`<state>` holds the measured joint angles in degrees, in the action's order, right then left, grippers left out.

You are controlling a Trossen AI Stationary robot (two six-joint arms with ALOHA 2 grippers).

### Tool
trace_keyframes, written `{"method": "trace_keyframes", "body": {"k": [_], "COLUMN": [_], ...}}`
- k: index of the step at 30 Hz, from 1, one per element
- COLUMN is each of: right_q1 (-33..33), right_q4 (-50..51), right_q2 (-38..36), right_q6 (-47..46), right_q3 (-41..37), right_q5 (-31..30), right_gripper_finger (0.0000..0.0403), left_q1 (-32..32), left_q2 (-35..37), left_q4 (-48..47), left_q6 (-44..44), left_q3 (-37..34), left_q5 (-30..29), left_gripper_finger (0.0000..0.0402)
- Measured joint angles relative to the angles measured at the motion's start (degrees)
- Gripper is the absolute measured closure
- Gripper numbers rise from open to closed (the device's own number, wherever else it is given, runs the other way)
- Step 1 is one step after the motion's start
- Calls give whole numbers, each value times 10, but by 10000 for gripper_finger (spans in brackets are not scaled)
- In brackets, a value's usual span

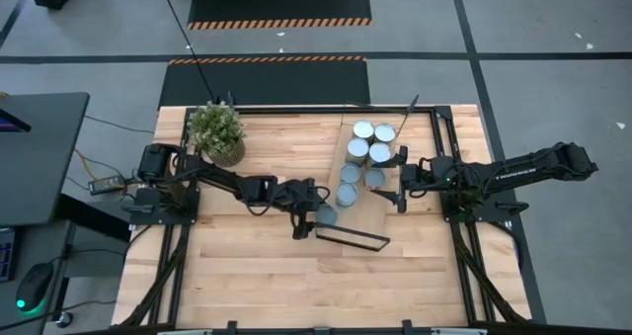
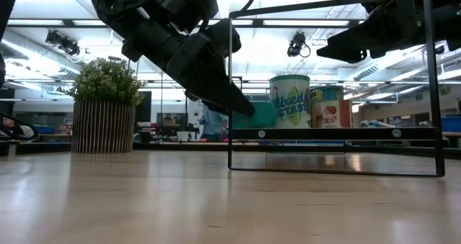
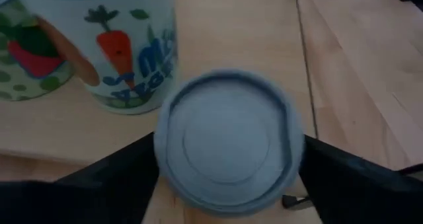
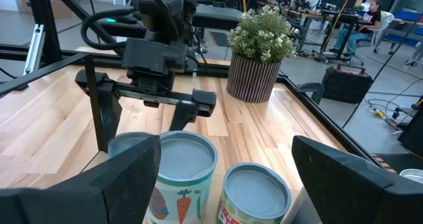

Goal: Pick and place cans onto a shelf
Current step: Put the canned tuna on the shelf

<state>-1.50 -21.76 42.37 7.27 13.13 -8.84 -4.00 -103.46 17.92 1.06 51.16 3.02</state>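
Butcher-block planks make up the pale wooden surface (image 1: 257, 276), framed by black metal rails. Nearest the front edge, the thin black rail (image 1: 353, 238) of the shelf lies just beside the left end effector (image 1: 314, 220), whose two dark fingers (image 3: 125, 174) are open on either side of a can (image 3: 229, 139) with a ribbed, round grey-blue lid. Beyond it, the light-wood shelf (image 1: 420, 142) carries a cluster of cans (image 1: 363, 157), all cylinders with shiny silver-blue tops. One (image 2: 289, 100) has a pale label with green lettering that seems to read "Mixed Vegetables", and the left wrist view shows a carrot drawn on it; its neighbour (image 2: 330, 106) has a red and yellow label. The right end effector (image 1: 397, 182) hangs above the shelf beside the cluster, fingers (image 4: 119, 178) spread wide and holding nothing. Farther back stands a potted plant (image 1: 217, 132) in a ribbed, slatted cylindrical pot.
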Motion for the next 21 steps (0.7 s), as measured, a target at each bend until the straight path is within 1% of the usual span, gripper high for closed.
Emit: {"method": "trace_keyframes", "body": {"k": [3,5,9,14,21], "right_q1": [0,0,0,0,0], "right_q4": [0,0,0,0,0], "right_q2": [0,0,0,0,0], "right_q6": [0,0,0,0,0], "right_q3": [0,0,0,0,0], "right_q5": [0,0,0,0,0], "right_gripper_finger": [54,54,54,54,54], "left_q1": [1,-1,-5,-3,-3], "left_q2": [0,0,0,0,7], "left_q4": [0,2,3,5,-8], "left_q6": [4,-9,-35,-37,-38], "left_q3": [0,0,0,0,0], "left_q5": [-1,2,8,-8,-7], "left_gripper_finger": [22,8,21,23,23]}}
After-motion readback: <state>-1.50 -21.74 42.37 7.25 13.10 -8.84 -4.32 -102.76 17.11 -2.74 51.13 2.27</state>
